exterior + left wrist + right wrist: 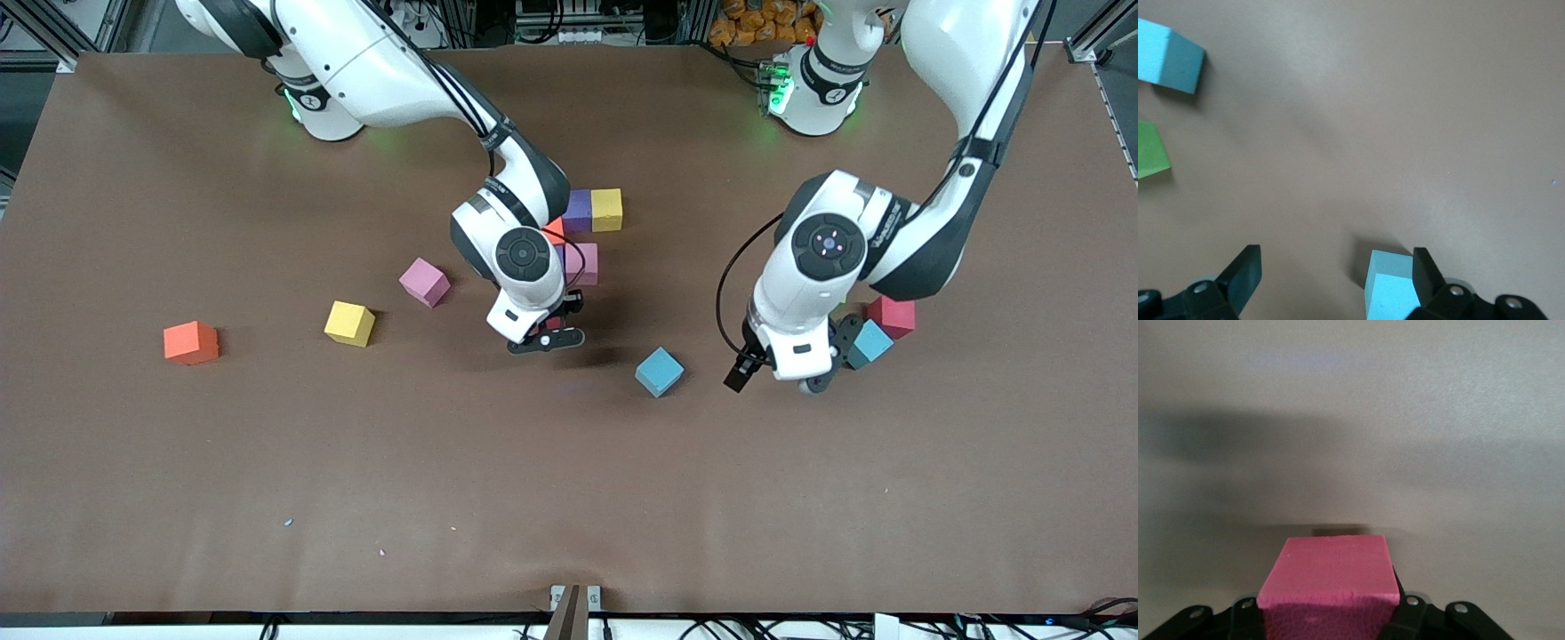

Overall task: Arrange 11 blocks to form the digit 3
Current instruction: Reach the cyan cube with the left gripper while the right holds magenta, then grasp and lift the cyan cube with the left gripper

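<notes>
Lowest in the frame, near its centre, you have a light blue block (659, 371) alone on the worktop (569, 498). Just above it your right end effector (545, 339) hangs over bare worktop, pinching a deep pink block (1328, 580). Behind that arm, a cluster of purple block (578, 210), yellow block (607, 209) and pale pink block (584, 263) looks like the start of the digit. You seem to be carrying this cube to its slot; next, line it up squarely beside the cluster and lower it. Your left end effector (782, 373), fingers spread and empty, is moving at centre right beside another light blue block (870, 343) and a red block (892, 316). Orange (190, 342), yellow (349, 322) and pink (424, 281) cubes lie scattered at centre left.
</notes>
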Robot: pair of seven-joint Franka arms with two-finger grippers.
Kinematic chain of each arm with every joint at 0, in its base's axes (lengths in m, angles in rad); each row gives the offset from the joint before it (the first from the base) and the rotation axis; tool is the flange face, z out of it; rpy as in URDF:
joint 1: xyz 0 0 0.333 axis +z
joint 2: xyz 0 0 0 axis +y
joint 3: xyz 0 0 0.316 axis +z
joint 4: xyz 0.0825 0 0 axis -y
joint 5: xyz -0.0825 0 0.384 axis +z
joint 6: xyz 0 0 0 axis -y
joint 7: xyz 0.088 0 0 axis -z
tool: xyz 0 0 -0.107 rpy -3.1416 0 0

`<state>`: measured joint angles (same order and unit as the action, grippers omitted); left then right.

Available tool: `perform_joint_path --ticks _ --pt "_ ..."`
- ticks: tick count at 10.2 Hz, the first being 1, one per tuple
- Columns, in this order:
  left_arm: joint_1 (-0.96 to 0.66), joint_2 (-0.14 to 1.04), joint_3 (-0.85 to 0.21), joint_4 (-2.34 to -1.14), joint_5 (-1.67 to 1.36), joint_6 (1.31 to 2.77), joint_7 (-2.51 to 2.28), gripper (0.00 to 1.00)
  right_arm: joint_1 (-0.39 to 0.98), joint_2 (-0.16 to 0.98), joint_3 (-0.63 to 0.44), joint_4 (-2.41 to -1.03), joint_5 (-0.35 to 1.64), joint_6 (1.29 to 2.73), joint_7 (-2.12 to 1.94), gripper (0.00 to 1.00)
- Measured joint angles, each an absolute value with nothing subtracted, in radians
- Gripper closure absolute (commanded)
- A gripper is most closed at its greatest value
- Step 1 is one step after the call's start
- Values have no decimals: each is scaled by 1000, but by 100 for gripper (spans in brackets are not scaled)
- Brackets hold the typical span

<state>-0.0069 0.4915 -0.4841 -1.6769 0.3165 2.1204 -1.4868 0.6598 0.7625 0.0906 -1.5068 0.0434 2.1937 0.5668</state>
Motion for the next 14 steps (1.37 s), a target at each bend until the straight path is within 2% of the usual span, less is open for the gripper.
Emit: perform_joint_path --ticks 3,7,14 --pt "-33 607 -494 -1612 307 2125 -1473 0 669 774 90 -1505 43 2204 583 81" --pt "-110 694 -494 -1532 299 2134 -1492 0 681 776 90 -1505 36 2204 608 81" --pt "-152 784 -486 -1517 300 2198 -1491 0 686 787 89 -1529 0 2278 618 81"
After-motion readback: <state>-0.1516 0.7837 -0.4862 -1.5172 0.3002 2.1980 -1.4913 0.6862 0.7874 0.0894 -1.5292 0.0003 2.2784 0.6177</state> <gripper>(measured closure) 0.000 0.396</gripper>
